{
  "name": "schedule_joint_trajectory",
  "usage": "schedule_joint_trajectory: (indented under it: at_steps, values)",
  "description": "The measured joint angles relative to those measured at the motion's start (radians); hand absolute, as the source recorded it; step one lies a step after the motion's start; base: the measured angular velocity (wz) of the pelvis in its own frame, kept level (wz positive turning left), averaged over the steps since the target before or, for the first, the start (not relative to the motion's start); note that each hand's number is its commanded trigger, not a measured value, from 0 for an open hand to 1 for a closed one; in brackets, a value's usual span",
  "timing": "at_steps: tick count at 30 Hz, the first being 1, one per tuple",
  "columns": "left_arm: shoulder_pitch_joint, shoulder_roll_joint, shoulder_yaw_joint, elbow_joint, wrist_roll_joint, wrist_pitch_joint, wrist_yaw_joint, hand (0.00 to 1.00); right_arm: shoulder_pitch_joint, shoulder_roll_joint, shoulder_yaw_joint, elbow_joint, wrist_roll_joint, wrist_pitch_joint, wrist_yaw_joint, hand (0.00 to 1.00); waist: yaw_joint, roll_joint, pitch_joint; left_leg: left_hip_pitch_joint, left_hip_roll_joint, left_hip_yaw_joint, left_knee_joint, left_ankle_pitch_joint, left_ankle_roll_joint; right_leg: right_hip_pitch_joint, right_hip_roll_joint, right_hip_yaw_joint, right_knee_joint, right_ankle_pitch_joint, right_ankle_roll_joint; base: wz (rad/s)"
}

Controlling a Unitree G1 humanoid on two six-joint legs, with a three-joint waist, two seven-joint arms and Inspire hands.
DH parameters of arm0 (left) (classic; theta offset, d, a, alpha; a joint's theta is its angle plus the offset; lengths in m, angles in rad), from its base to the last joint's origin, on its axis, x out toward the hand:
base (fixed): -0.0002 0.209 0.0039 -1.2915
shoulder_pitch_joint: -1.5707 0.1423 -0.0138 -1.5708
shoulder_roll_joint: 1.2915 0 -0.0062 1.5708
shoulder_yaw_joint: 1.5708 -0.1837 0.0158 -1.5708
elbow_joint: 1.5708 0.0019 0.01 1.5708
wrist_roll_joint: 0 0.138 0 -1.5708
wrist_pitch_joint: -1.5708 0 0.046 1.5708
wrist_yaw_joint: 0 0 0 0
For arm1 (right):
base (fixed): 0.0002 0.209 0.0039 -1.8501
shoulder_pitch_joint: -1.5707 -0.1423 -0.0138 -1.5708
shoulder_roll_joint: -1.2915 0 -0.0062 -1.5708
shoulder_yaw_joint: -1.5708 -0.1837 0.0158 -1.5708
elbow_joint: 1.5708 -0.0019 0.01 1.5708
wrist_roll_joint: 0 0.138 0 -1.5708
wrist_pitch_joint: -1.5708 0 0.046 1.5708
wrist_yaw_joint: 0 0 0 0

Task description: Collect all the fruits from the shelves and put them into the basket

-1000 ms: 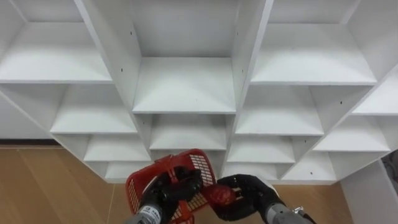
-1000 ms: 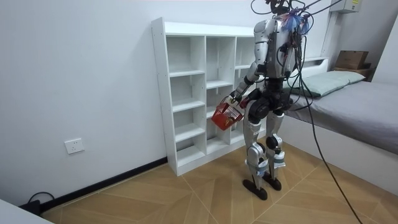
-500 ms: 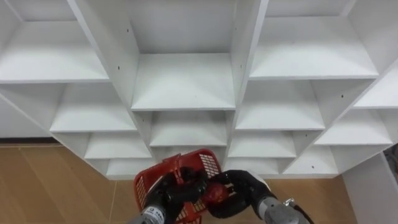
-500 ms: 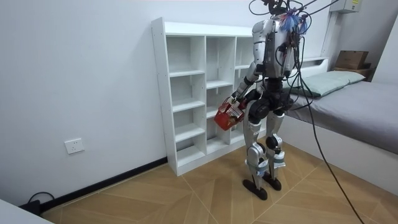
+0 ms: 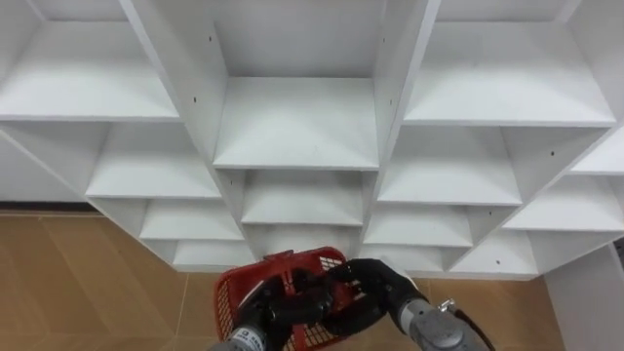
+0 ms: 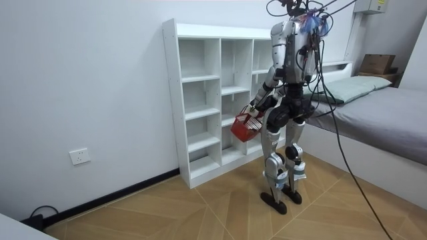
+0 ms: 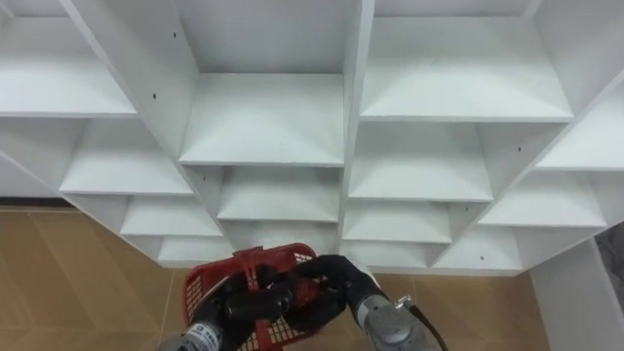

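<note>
Fruit: none sits on the closet (image 5: pixel 297 122) shelves in sight; any piece in hand is judged to be at the basket.

Left eye view.
- Basket (image 5: pixel 230 297), red mesh, lower centre of the frame, mouth facing up.
- Left hand (image 5: pixel 281 310), lower centre, curled round the basket's handle at the near rim.
- Right hand (image 5: pixel 378 285), entering from the lower right and reaching toward frame left over the basket's mouth, touching or just beside the left hand. Whether it grips anything cannot be told; the fruit cannot be separated from the basket's red.
- Governing relation: the basket's mouth lies directly under and slightly frame-left of the right hand, so a release, if one is due, is judged to go straight down.

Room view.
- Robot standing upright, close before the closet, with a bed (image 6: pixel 387 107) at the frame's right.
- Basket held in front of the hips, level with the closet's middle shelves.

Right eye view.
- Same arrangement at lower centre: both hands meet over the basket, left clamped on the handle, right above the opening.
</note>
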Motion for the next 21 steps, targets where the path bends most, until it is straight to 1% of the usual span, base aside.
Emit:
schedule_joint_trajectory:
  at_steps: [3, 9, 21]
  values:
    - [-0.001, -0.003, -0.017, 0.005, -0.002, 0.002, 0.000, 1.00, -0.012, 0.002, -0.001, 0.001, 0.007, 0.001, -0.005, 0.00, -0.004, 0.004, -0.0008, -0.004, -0.001, -0.006, 0.000, 0.000, 0.000, 0.000, 0.000, -0.005, -0.007, 0.000, 0.000, 0.05]
    - [-0.009, -0.003, -0.018, 0.012, -0.003, 0.010, 0.000, 1.00, -0.017, 0.004, 0.001, 0.003, 0.008, 0.002, -0.023, 0.00, -0.004, 0.006, -0.0019, -0.011, -0.002, -0.012, 0.000, 0.000, 0.000, 0.001, 0.000, -0.010, -0.016, 0.000, 0.000, 0.03]
    - [-0.020, -0.004, -0.015, 0.018, -0.002, 0.011, 0.000, 1.00, -0.016, 0.004, -0.002, 0.004, 0.040, 0.003, -0.051, 0.00, -0.005, 0.006, -0.0019, 0.002, -0.002, -0.011, -0.002, 0.001, -0.001, 0.020, 0.002, -0.010, -0.032, 0.000, 0.000, 0.00]
